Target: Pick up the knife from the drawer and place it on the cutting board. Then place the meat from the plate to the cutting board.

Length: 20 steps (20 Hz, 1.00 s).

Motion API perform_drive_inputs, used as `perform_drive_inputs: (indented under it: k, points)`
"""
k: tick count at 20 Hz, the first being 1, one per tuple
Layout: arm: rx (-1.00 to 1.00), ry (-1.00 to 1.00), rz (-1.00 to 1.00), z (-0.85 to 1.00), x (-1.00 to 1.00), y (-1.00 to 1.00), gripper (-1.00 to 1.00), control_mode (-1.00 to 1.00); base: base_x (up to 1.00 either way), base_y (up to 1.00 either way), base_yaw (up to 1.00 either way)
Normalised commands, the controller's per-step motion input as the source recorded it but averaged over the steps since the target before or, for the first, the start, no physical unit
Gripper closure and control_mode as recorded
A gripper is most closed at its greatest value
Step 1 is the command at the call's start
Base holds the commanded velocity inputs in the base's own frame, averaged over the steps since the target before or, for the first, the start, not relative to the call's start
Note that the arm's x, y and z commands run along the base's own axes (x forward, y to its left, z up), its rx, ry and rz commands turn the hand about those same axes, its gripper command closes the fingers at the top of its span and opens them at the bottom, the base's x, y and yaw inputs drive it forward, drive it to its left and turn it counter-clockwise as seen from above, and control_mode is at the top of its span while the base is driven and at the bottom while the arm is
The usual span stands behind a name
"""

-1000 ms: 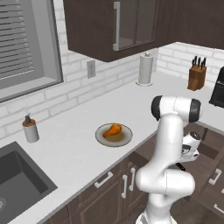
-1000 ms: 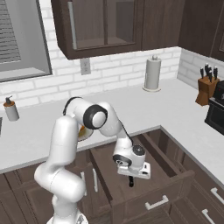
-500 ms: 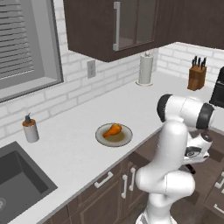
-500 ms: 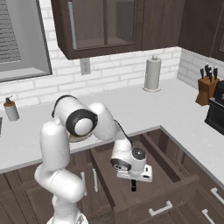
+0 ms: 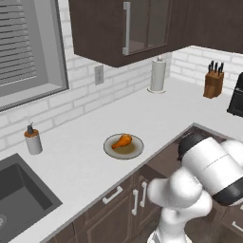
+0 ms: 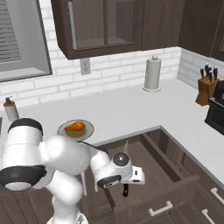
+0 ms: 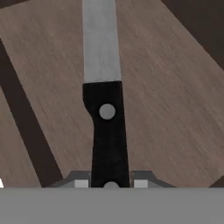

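1. End effector (image 6: pixel 126 189) reached down into the open drawer (image 6: pixel 175 186), fingers either side of the knife (image 7: pixel 105 109) handle; cannot tell if clamped.
2. Knife lay flat on the drawer floor, blade pointing away from the hand.
3. Meat (image 5: pixel 123 141) sat on the plate (image 5: pixel 110 148) near the worktop (image 5: pixel 156 109) front edge, awaiting transfer.

1. Drawer (image 6: pixel 175 183) stands open; access from above is free, with walls on the front and sides.
2. Gripper (image 6: pixel 126 189) is low inside the drawer, the knife (image 7: pixel 105 118) lying between its fingers on the wooden floor.
3. Countertop (image 6: pixel 131 109) is broad and bare between the plate (image 5: pixel 124 146) and the paper towel roll (image 6: pixel 152 73).
4. Obstacles: knife block (image 6: pixel 207 86) at the far right, soap bottle (image 5: pixel 32 140) beside the sink (image 5: pixel 19 204).
5. Upper cabinets (image 6: pixel 118 24) overhang the back of the counter.
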Motion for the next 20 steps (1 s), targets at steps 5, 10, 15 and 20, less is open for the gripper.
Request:
perform_drive_inputs:
  k: [5,10,15,20]
  points:
    - [0.02,0.19,0.00,1.00,0.03,-0.25,1.00,-1.00,0.00,0.00,0.00]
    - [0.06,0.10,0.00,1.00,-0.02,-0.18,1.00,-1.00,0.00,0.00,0.00]
    - [0.07,0.00,0.02,1.00,-0.45,-0.46,1.00,-1.00,0.00,0.00,0.00]
    - [0.05,0.01,0.08,1.00,-0.37,-0.15,1.00,-1.00,0.00,0.00,0.00]
